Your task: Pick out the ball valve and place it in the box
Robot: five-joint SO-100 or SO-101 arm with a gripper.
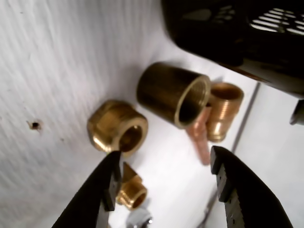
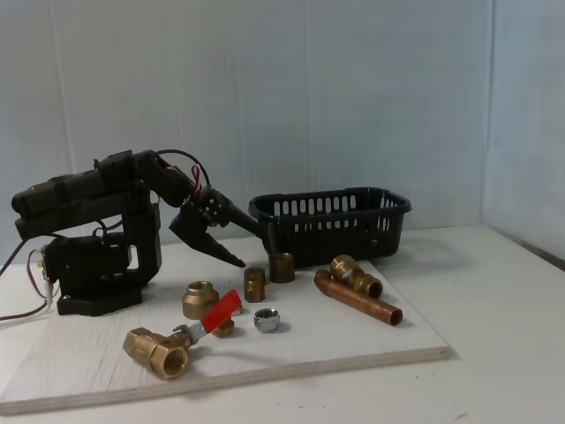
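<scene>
The hand (image 2: 231, 246) hangs open and empty above the bench (image 2: 371, 344), near the box (image 2: 331, 225); the ball valve (image 2: 181, 340) lies well apart.

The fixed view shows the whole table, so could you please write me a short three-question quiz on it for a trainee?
1. True or false: the valve lies inside the basket.
2. Which describes the hand? A: shut on the valve. B: open and empty. C: shut on a copper pipe.
3. Fill in the blank: the valve's lever is ___ in colour.

Key
1. False: it lies on the board, in front of the basket.
2. B: the wrist view shows the jaws apart with nothing between them.
3. Red.
</scene>
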